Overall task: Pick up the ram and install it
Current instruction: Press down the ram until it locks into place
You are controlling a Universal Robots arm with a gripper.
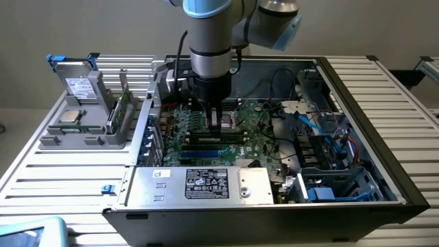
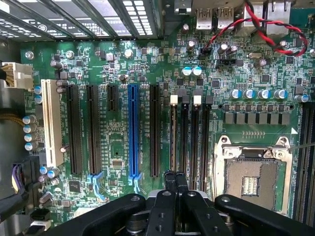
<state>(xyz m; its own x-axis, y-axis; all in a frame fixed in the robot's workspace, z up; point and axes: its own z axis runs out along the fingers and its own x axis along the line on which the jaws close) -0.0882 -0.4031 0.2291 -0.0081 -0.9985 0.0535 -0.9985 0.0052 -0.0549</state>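
My gripper (image 1: 218, 126) hangs inside the open computer case, straight above the black memory slots (image 2: 189, 137) of the green motherboard (image 1: 205, 146). A long dark ram stick (image 1: 217, 136) lies along one of these slots, directly under the fingertips. In the wrist view the two black fingers (image 2: 170, 181) are pressed together, with no gap I can see, and they line up with the slot that has the white latch (image 2: 173, 100). A green board (image 1: 121, 109) stands on edge in the grey holder (image 1: 82, 139) at the exterior view's left.
The empty processor socket (image 2: 253, 179) lies beside the slots. Black, blue (image 2: 133, 130) and white (image 2: 50, 123) expansion slots run alongside. The case holds a power supply (image 1: 199, 184), cables and a drive cage (image 1: 329, 149). The holder also carries a grey drive (image 1: 79, 85) and a silver chip (image 1: 70, 115).
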